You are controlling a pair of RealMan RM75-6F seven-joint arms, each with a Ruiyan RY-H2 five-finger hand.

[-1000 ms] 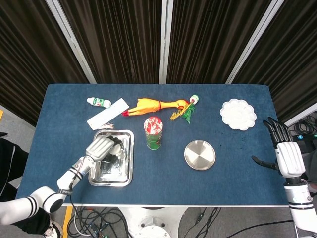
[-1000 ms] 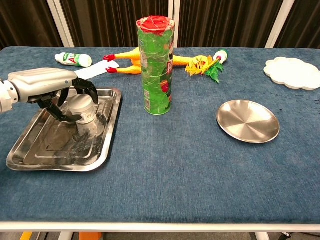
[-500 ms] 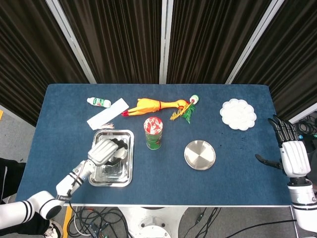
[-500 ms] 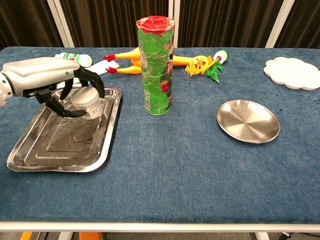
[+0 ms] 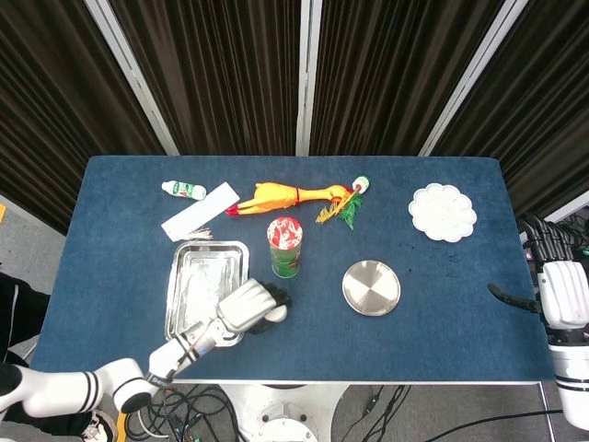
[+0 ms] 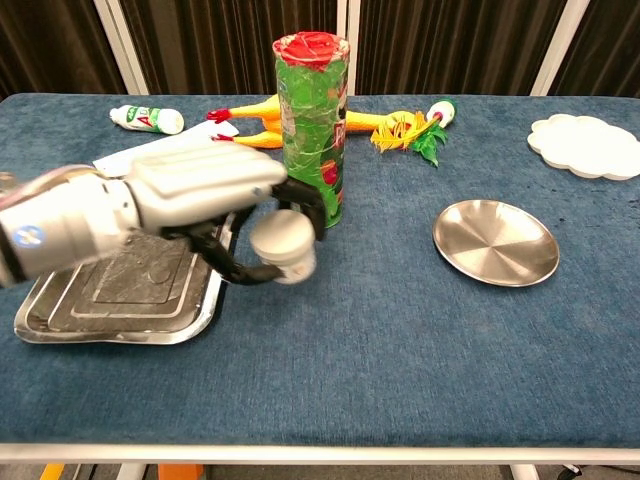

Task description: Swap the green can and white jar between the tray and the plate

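White jar now up and out of the tray, carried toward the frame's middle, left hand wrapped around it, green can standing just behind, plate right of center, right hand fingers apart, holding nothing, at the right edge.

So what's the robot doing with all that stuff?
The robot's left hand is holding the white jar in the air, just past the tray, which has nothing in it. The green can stands on the table between the tray and the plate, not on either one. The plate has nothing on it. The right hand hangs open off to the side, holding nothing.
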